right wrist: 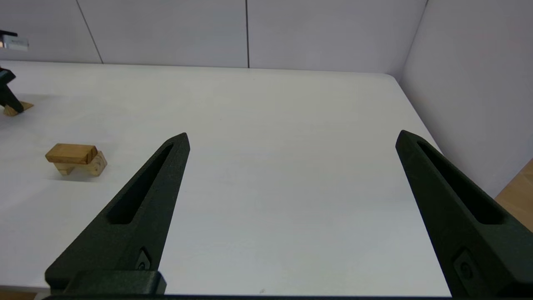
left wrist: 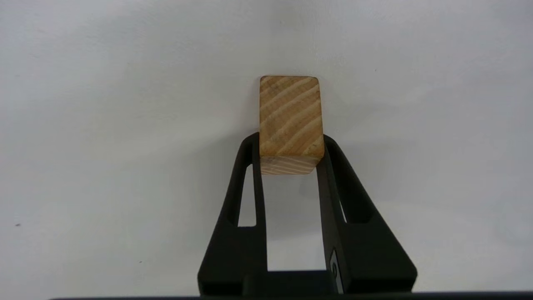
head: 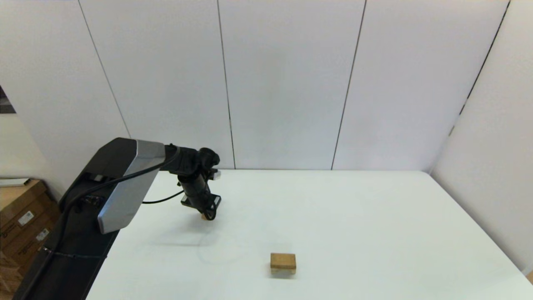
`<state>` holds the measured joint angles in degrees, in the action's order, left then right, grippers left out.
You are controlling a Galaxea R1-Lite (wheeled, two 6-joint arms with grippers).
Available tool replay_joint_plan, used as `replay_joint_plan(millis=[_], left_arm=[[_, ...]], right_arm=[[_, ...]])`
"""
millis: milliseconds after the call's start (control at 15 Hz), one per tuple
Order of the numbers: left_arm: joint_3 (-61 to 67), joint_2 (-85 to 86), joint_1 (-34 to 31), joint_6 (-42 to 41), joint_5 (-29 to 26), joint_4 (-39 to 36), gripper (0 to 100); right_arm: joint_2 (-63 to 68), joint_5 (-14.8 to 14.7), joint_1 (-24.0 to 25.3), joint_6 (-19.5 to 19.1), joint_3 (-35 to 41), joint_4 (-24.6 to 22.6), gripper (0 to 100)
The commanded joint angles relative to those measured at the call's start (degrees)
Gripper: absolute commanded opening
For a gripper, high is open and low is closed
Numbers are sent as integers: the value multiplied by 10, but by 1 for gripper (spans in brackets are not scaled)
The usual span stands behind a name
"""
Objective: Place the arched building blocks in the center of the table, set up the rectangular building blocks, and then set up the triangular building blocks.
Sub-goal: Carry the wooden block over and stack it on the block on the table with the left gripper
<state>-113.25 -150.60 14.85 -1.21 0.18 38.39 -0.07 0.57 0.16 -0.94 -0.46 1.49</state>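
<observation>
Left claw point(left wrist: 288, 143) grips the wedge point(left wrist: 290, 118), its long axis running straight out between the fingers; right claw point(right wrist: 291, 137) spread wide, idle; slab point(head: 283, 261) lies flat atop the arch point(right wrist: 96, 164).

Left claw point(left wrist: 288, 152) clamped on the triangular building blocks point(left wrist: 290, 118), white table point(left wrist: 104, 125) beneath

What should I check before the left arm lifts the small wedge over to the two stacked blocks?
1. Left gripper shut on the triangular block: ok.
2. Wedge clear of the table: cannot tell.
3. Rectangular block lying flat on the arched block: ok.
4. Top of the slab free for the wedge: ok.
5. Right gripper open and away from the stack: ok.
</observation>
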Motion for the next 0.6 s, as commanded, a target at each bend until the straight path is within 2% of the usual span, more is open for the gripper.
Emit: replay_joint_plan(millis=[67, 267, 600], left_arm=[[0, 44, 0, -4, -4, 2, 0], [0, 98, 9, -54, -16, 32, 0], [0, 208, 26, -260, -172, 200, 0]], right_arm=[[0, 0, 0, 0, 0, 0, 100], [0, 0, 0, 0, 0, 0, 100], [0, 0, 0, 0, 0, 0, 100]])
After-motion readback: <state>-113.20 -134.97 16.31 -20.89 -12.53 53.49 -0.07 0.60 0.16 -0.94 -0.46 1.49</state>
